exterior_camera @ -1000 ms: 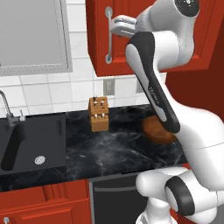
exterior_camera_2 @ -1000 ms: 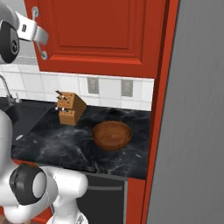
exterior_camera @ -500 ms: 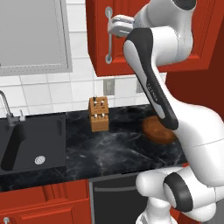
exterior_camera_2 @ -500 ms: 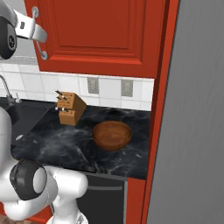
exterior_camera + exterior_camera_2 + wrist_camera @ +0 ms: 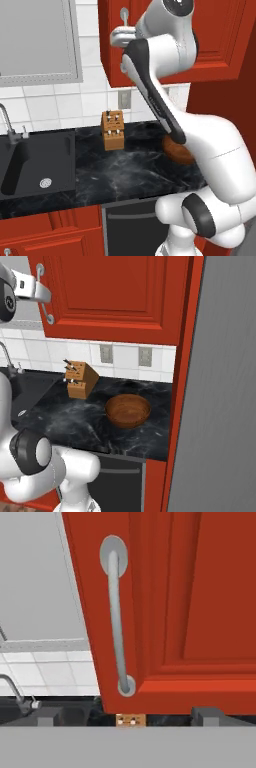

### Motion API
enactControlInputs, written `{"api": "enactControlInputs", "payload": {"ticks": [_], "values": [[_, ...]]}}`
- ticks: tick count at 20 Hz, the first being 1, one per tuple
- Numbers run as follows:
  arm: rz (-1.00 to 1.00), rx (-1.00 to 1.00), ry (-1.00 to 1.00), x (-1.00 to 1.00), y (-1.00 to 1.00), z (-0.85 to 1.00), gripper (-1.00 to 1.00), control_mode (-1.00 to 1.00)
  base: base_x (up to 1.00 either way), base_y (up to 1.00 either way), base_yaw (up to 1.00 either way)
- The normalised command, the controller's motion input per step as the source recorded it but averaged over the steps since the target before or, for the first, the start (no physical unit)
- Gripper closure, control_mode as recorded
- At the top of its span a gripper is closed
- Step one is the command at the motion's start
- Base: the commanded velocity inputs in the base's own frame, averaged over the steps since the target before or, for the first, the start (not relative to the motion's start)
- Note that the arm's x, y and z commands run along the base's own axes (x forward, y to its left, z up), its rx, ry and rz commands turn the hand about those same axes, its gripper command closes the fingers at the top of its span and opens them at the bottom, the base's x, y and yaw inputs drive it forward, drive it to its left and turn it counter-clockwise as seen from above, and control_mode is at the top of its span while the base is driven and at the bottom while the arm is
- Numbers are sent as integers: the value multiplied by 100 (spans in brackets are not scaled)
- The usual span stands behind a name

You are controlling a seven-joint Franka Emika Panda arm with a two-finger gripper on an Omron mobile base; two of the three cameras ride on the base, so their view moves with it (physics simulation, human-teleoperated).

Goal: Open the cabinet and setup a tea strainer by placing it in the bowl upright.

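Note:
The red cabinet (image 5: 210, 35) (image 5: 115, 291) hangs shut above the counter. Its silver bar handle (image 5: 116, 612) (image 5: 46, 308) runs down the door's left edge. My gripper (image 5: 127, 717) (image 5: 119, 39) (image 5: 44, 292) is open and holds nothing. It faces the handle from a short way off, with the bar standing near the middle of the hand view. The brown wooden bowl (image 5: 127, 410) sits empty on the black counter, and my arm partly covers the bowl (image 5: 175, 150) in the left base view. The tea strainer is hidden.
A tan knife block (image 5: 113, 131) (image 5: 80, 380) stands at the back of the counter, left of the bowl. Further left are a black sink (image 5: 35, 165) and its faucet (image 5: 7, 120). A tall grey panel (image 5: 225, 381) walls off the right side.
My hand has shifted a little left and down along the cabinet front, nearer the handle. The jaws stay open and the door stays shut.

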Motion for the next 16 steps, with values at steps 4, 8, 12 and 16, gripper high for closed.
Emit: {"api": "enactControlInputs", "payload": {"ticks": [4, 8, 12, 16], "values": [[0, -12, 3, 40, 3, 0, -100, -100, 0, 0, 0], [0, -12, 1, 43, 4, -1, -100, -100, 0, 0, 0], [0, -11, 0, 48, 14, 0, -100, -100, 0, 0, 0], [0, -5, 0, 49, 27, 0, -100, -100, 0, 0, 0]]}}
